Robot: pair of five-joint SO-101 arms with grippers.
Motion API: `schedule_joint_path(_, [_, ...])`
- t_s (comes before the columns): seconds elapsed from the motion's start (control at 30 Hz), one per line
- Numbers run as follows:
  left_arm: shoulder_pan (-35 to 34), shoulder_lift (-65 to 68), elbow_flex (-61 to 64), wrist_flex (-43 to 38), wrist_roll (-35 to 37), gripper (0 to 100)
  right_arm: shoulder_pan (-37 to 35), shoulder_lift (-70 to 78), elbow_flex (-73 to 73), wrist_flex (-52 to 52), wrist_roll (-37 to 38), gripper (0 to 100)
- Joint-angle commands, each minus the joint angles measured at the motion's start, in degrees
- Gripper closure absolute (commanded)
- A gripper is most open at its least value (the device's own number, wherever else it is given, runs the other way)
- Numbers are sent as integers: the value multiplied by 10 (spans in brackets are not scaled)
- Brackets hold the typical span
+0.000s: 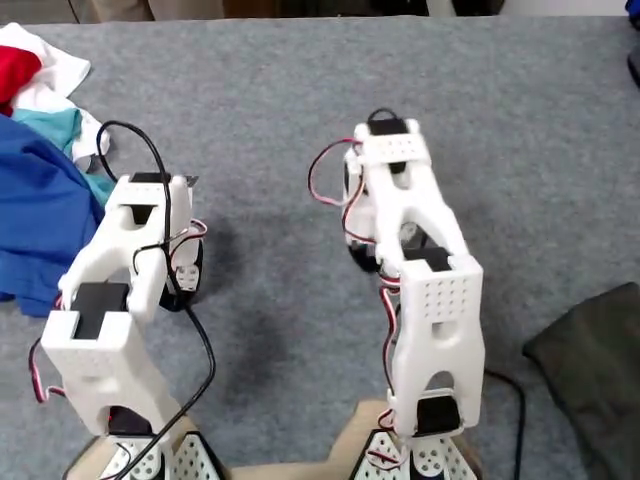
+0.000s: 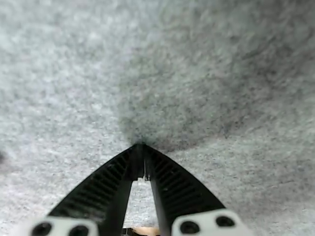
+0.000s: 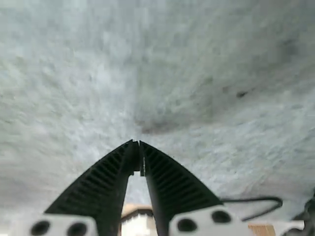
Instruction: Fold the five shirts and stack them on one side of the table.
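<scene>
Shirts [image 1: 40, 190] heaped well left of the left gripper [image 2: 140, 146]; dark shirt [image 1: 595, 370] well right of the right gripper [image 3: 136, 143]. Both jaws clenched, empty, over grey felt table [image 1: 300, 100].

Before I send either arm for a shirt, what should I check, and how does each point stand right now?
1. Left gripper shut, holding nothing: ok.
2. Right gripper shut, holding nothing: ok.
3. Shirt pile at the table's far left, crumpled and unfolded: not ok.
4. Dark shirt at the right edge, folded or not: cannot tell.
5. Bare table ahead of the arms for folding: ok.
6. All five shirts accounted for: cannot tell.
</scene>
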Motion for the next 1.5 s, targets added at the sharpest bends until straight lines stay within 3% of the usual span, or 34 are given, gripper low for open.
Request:
schedule_joint_path(0.0, [1,5,76,-11,-4,981,-21,-62,65,11,21,993])
schedule_joint_path(0.37, [1,-296,315,-83,-69,982,-40,-235,114,9,36,993])
schedule_joint_path(0.6, [4,-460,262,-5,-78,981,-36,-251,26,-5,36,993])
schedule_joint_path(0.77, [6,-514,138,36,-59,981,-21,-250,-15,-93,36,993])
schedule_joint_path(0.83, [4,-514,98,4,-34,980,-4,-238,-20,-171,35,993])
schedule_joint_path(0.93, [5,-499,88,-107,2,980,16,-190,-21,-280,35,993])
schedule_joint_path(1.07, [7,-438,117,-245,54,980,37,-92,-80,-325,34,993])
schedule_joint_path(1.17, [7,-372,120,-263,63,980,61,-3,-169,-277,31,993])
schedule_joint_path(1.4, [7,-299,112,-217,62,980,71,221,-430,-4,35,992])
schedule_joint_path(1.47, [5,-298,111,-215,62,980,76,274,-465,14,47,993])
